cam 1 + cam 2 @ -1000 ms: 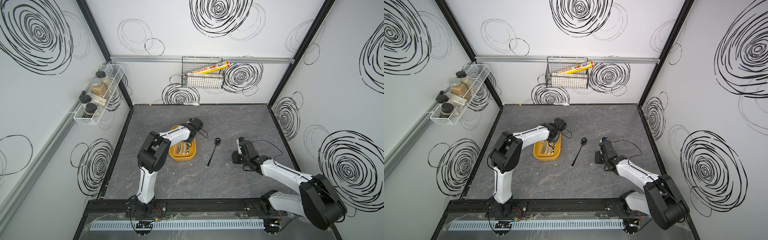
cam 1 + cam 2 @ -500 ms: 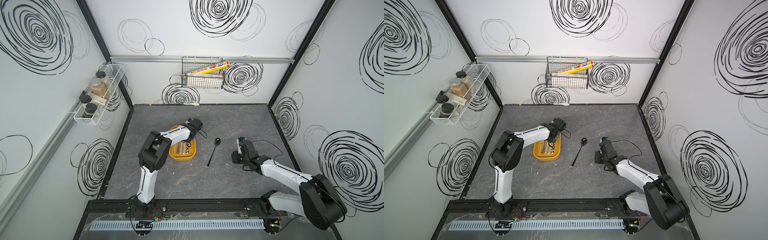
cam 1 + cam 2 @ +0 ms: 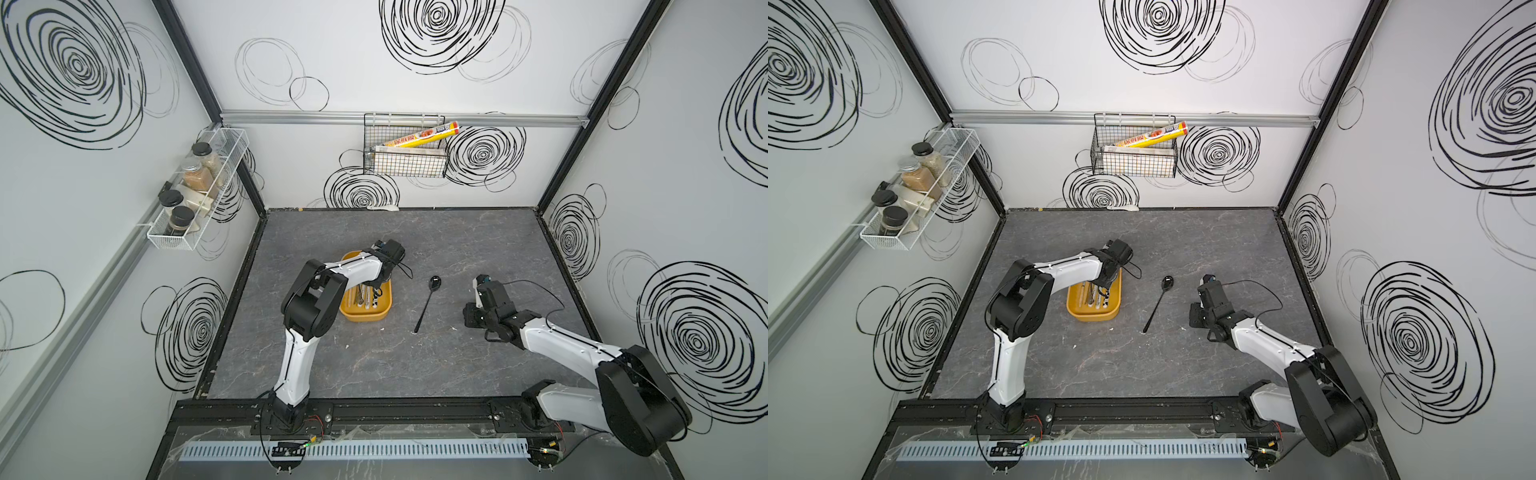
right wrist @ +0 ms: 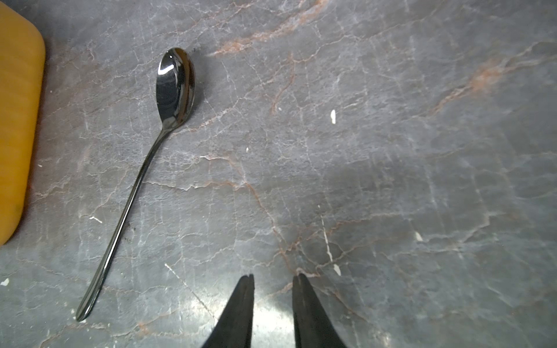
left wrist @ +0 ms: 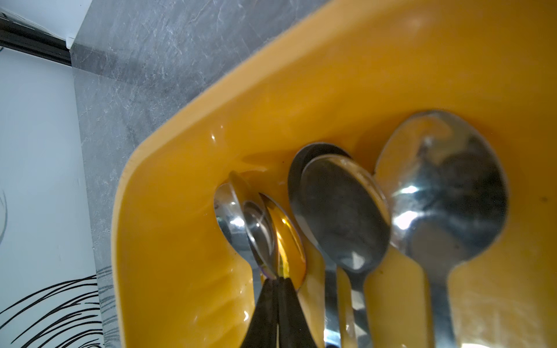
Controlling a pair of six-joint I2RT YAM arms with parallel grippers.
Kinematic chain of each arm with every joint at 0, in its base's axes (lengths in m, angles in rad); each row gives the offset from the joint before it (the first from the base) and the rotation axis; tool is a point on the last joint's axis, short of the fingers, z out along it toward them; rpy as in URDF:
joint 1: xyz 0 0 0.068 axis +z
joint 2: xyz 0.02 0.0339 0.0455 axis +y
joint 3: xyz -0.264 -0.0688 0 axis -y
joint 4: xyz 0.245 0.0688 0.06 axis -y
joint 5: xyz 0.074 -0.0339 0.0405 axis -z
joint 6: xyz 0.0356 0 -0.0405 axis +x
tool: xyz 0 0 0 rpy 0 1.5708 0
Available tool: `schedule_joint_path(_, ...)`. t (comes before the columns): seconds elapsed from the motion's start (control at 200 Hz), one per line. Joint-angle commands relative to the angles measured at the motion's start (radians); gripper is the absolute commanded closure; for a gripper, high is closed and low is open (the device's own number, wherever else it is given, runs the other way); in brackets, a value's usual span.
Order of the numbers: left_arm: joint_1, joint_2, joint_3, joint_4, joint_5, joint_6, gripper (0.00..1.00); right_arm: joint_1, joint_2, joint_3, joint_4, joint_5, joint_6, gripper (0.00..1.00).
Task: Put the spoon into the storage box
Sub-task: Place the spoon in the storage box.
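Only tips visible, left end effector (image 5: 275,280) pinches a small steel spoon (image 5: 259,235) inside the mustard-yellow plastic storage box (image 5: 180,195); right end effector (image 4: 272,278) apart.

Two matching arms here: the left arm (image 3: 297,357) and right arm (image 3: 569,347), glossy white shells between chunky black joints (image 3: 309,309). Tiny dark screws (image 3: 540,331) dot the white covers. A thin black cable (image 3: 548,291) loops off the right wrist toward 2 o'clock, and a second curl hangs at the left wrist's 4 o'clock. Red wires (image 3: 316,419) peek out at the left base. Up close, the right pincer (image 4: 273,278) shows matte black fingers (image 4: 238,313) tapering to blunt tips. The left pincer (image 5: 275,280) has the same dark wedges.
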Motion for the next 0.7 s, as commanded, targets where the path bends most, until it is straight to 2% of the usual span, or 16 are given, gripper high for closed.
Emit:
schedule_joint_path(0.0,0.0,0.023,0.028,-0.023,0.003,-0.002,0.84,-0.002,0.009,0.0,0.002,0.001,-0.008,0.73)
schedule_joint_path(0.205,-0.003,0.008,0.023,-0.024,0.011,-0.005,0.72,-0.002,0.011,0.0,0.004,-0.002,-0.007,0.73)
schedule_joint_path(0.405,-0.012,-0.047,0.017,-0.018,0.043,-0.012,0.7,-0.002,0.012,-0.002,0.005,-0.004,-0.005,0.73)
schedule_joint_path(0.596,-0.013,-0.205,-0.01,0.01,0.111,-0.034,0.6,-0.002,0.012,0.001,0.002,0.002,-0.007,0.73)
schedule_joint_path(0.691,-0.001,-0.334,-0.04,0.032,0.196,-0.055,0.55,-0.001,0.006,0.005,-0.008,0.012,-0.013,0.72)
